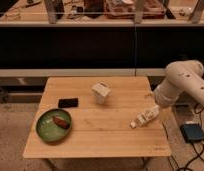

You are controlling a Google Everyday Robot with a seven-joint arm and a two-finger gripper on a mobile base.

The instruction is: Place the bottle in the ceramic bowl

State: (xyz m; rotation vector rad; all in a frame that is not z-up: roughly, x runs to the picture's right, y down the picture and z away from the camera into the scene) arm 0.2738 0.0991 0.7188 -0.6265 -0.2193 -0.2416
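Observation:
A white bottle point(145, 117) lies on its side near the right edge of the wooden table point(100, 137). The green glazed ceramic bowl point(45, 131) sits at the table's front left, with a small brown item point(60, 121) inside it. My gripper point(156, 106), at the end of the white arm point(182, 82), is open, well above the bottle. It does not hold the bottle.
A small white tapered cup point(101, 92) stands at the table's middle back. A flat black object point(68, 102) lies left of it. A dark box point(193, 132) with cables sits on the floor to the right. Shelving stands behind the table.

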